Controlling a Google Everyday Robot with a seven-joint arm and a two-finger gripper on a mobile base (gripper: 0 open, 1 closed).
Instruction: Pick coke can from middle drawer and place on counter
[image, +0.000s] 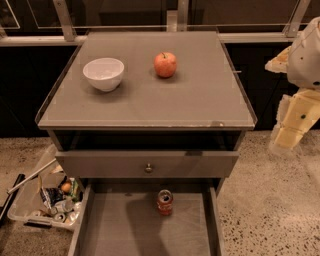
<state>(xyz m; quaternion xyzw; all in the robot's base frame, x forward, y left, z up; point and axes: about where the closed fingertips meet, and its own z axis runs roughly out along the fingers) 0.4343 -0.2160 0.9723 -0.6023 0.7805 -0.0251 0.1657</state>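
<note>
The coke can (164, 202) stands upright on the grey floor of the open middle drawer (125, 230), near its back, about centred. The counter (200, 100) is the flat grey cabinet top above it. My gripper (289, 134) hangs at the far right, beside the cabinet and clear of it, well above the height of the counter. It is well away from the can and holds nothing that I can see.
A white bowl (103, 73) and a red-orange apple (165, 64) sit on the counter's back half. A shut drawer with a small knob (148, 167) lies above the open one. A clear bin of litter (45, 200) stands on the floor at the left.
</note>
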